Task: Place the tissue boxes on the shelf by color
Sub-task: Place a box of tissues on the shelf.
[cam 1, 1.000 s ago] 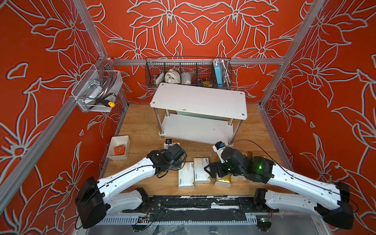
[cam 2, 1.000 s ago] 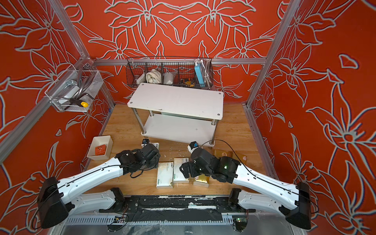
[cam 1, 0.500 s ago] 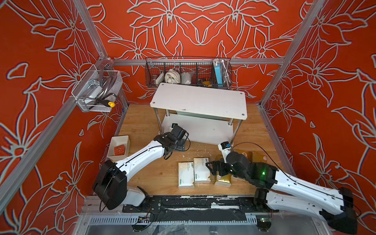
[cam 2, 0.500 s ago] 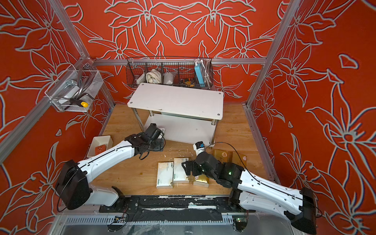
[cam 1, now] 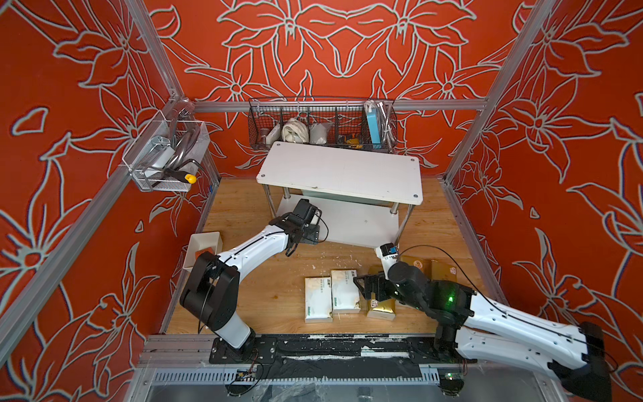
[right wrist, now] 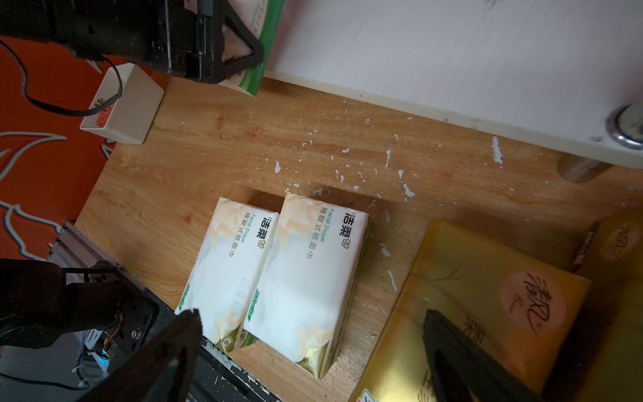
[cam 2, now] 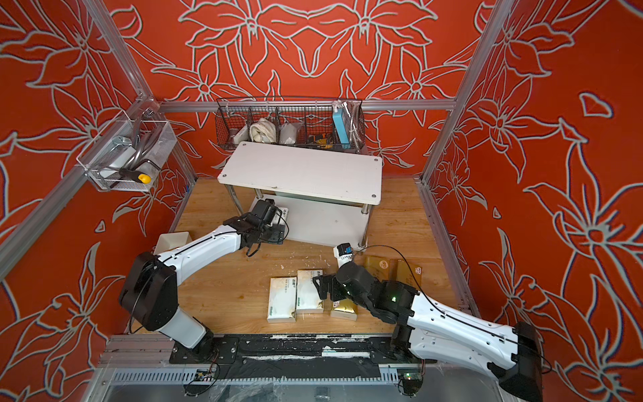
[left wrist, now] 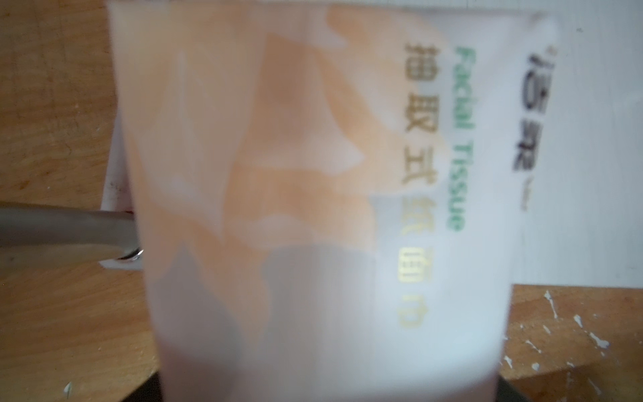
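At the left, your left claw (cam 1: 309, 231) is clamped on one white tissue pack (left wrist: 313, 209) at the near left corner of the shelf (cam 1: 358, 222)'s lower tier, not yet let go, so I judge none of six placed. Two white packs (cam 1: 317, 299) lie side by side on the surface (cam 1: 271, 278), and to their right your right claw (cam 1: 365, 289) hangs, fingers spread wide, over the nearest of three gold packs (cam 1: 381, 308). The top views hide the held pack under the wrist; the left wrist view shows its print against the tier and a chrome leg (left wrist: 69, 226), and the right wrist view its green-edged corner past the tier's near edge.
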Robot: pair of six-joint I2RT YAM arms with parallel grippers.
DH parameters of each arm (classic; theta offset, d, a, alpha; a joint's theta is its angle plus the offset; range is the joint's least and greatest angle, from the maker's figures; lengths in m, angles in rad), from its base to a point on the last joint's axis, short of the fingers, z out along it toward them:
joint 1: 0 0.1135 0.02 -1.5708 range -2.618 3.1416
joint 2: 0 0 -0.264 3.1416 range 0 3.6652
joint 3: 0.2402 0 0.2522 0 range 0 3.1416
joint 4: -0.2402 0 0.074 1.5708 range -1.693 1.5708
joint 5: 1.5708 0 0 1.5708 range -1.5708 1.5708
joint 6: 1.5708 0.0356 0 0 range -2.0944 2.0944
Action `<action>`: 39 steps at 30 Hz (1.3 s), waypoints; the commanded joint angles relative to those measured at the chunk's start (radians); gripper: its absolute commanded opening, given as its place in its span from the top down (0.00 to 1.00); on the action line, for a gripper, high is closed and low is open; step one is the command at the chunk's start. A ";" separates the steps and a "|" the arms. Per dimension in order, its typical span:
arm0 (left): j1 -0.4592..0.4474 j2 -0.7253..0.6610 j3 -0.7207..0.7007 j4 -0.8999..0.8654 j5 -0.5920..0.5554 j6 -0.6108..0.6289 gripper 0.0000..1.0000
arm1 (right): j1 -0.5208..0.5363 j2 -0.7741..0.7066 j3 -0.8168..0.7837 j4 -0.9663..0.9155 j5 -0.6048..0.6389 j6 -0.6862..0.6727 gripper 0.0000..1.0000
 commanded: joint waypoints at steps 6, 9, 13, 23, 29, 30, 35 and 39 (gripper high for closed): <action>0.047 0.065 0.052 0.097 0.048 0.004 0.18 | 0.006 -0.010 -0.025 -0.013 0.035 0.015 0.01; 0.060 0.095 0.072 0.104 0.060 0.008 0.17 | 0.006 -0.010 -0.028 -0.019 0.036 0.015 0.01; 0.066 0.131 0.101 0.111 0.060 0.023 0.15 | 0.006 -0.015 -0.036 -0.028 0.040 0.021 0.01; 0.084 0.209 0.155 0.124 0.060 0.079 0.13 | 0.006 -0.054 -0.057 -0.053 0.054 0.041 0.01; 0.096 0.239 0.173 0.126 0.066 0.090 0.11 | 0.006 -0.068 -0.062 -0.067 0.059 0.045 0.01; 0.096 0.241 0.177 0.124 0.066 0.091 0.11 | 0.005 -0.068 -0.063 -0.067 0.058 0.046 0.01; 0.097 0.239 0.179 0.119 0.074 0.087 0.04 | 0.006 -0.067 -0.064 -0.067 0.059 0.046 0.01; 0.097 0.211 0.177 0.108 0.072 0.078 0.02 | 0.006 -0.058 -0.061 -0.062 0.056 0.040 0.01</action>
